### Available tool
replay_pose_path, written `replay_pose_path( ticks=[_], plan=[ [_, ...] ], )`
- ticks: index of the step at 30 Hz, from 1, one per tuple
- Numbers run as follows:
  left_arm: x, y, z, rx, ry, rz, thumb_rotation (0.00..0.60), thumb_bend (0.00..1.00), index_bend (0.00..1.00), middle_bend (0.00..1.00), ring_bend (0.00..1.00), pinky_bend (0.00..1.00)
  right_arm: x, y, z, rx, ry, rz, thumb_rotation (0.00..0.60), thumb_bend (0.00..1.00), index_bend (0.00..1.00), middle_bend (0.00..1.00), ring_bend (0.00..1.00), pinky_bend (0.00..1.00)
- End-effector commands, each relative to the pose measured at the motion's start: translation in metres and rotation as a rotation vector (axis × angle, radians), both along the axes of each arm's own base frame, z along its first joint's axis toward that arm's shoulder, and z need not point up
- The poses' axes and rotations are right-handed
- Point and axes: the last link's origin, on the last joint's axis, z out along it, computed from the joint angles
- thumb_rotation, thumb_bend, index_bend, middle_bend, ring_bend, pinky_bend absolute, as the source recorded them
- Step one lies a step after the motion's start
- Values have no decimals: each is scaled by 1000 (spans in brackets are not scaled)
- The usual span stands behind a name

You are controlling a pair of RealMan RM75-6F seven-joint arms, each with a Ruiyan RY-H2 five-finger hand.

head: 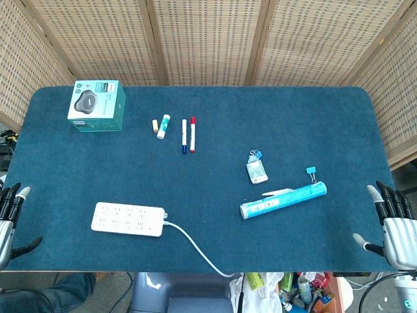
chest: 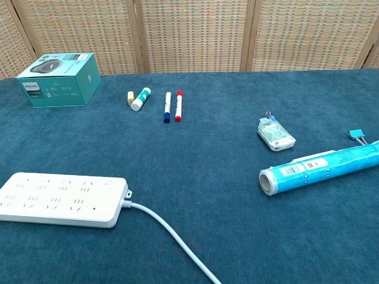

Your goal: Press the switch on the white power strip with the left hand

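Note:
The white power strip (head: 128, 219) lies flat near the table's front left, its white cable (head: 195, 249) trailing off the front edge. In the chest view the power strip (chest: 59, 199) fills the lower left; its switch is too small to make out. My left hand (head: 9, 220) hovers at the table's left edge, well left of the strip, fingers apart and holding nothing. At the right edge my right hand (head: 393, 222) is also open and empty. Neither hand shows in the chest view.
A teal box (head: 98, 105) stands at the back left. A glue stick (head: 163, 126) and two markers (head: 188, 134) lie mid-back. A small packet with a clip (head: 257, 169), a blue binder clip (head: 312, 173) and a teal tube (head: 283, 199) lie to the right.

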Motion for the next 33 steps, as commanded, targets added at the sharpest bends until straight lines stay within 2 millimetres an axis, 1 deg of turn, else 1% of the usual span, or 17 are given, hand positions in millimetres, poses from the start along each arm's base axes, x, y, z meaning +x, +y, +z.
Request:
replay_pose_path(
  ticks=[1, 8, 9, 10, 11, 12, 13, 14, 16, 17, 18, 20, 22, 23, 24, 29, 33],
  plan=[
    [0, 0, 0, 1, 1, -1, 600, 0, 0, 0, 0, 0, 0, 0, 0, -1, 0, 0, 600, 0, 0, 0, 0, 0],
    [1, 1, -1, -5, 4, -5, 600, 0, 0, 9, 0, 0, -1, 0, -1, 2, 4, -3, 600, 0, 0, 0, 0, 0],
    [1, 1, -1, -6, 5, -9, 600, 0, 0, 72, 20, 0, -1, 0, -1, 2, 4, -4, 600, 0, 0, 0, 0, 0],
    [2, 2, -2, -9, 11, -19, 600, 0, 0, 281, 147, 75, 0, 0, -1, 1, 3, -3, 600, 0, 0, 0, 0, 0],
    [2, 3, -2, -8, 13, -27, 600, 0, 0, 540, 333, 240, 0, 0, -1, 1, 3, -3, 600, 0, 0, 0, 0, 0],
    [4, 5, -2, 3, 2, -44, 600, 0, 0, 721, 484, 381, 0, 1, 0, -2, 1, -2, 600, 0, 0, 0, 0, 0],
    [3, 7, -7, -2, -32, -39, 600, 0, 0, 896, 691, 631, 0, 1, 0, -3, 1, -3, 600, 0, 0, 0, 0, 0],
    [4, 9, -13, -19, -63, -35, 600, 0, 0, 964, 837, 818, 0, 1, 0, -2, 1, -4, 600, 0, 0, 0, 0, 0],
    [6, 17, -24, -37, -126, -64, 600, 37, 0, 1000, 975, 981, 0, 0, 0, -2, -1, -7, 600, 0, 0, 0, 0, 0],
    [7, 20, -42, -107, -136, -69, 600, 119, 0, 1000, 1000, 1000, 0, 0, 0, -5, -2, -9, 600, 0, 0, 0, 0, 0],
    [8, 22, -50, -132, -138, -75, 600, 213, 0, 1000, 1000, 1000, -1, 0, 1, -5, -2, -10, 600, 0, 0, 0, 0, 0],
    [10, 25, -64, -175, -143, -82, 600, 608, 0, 1000, 1000, 1000, -1, 0, 1, -4, -4, -13, 600, 0, 0, 0, 0, 0],
    [13, 27, -77, -226, -153, -77, 600, 892, 4, 1000, 1000, 1000, -2, -1, 0, -2, -5, -16, 600, 0, 0, 0, 0, 0],
    [14, 28, -82, -247, -157, -72, 600, 976, 15, 1000, 1000, 1000, -2, -1, 0, 0, -6, -17, 600, 0, 0, 0, 0, 0],
    [15, 29, -86, -268, -161, -68, 600, 998, 27, 1000, 1000, 1000, -2, -1, 0, 1, -6, -17, 600, 0, 0, 0, 0, 0],
    [29, 35, -119, -405, -154, -60, 600, 1000, 110, 1000, 1000, 1000, -3, -2, 0, 5, -10, -21, 600, 0, 0, 0, 0, 0],
    [42, 39, -134, -450, -162, -61, 600, 1000, 143, 1000, 1000, 1000, -4, -3, 0, 7, -12, -26, 600, 0, 0, 0, 0, 0]
  ],
)
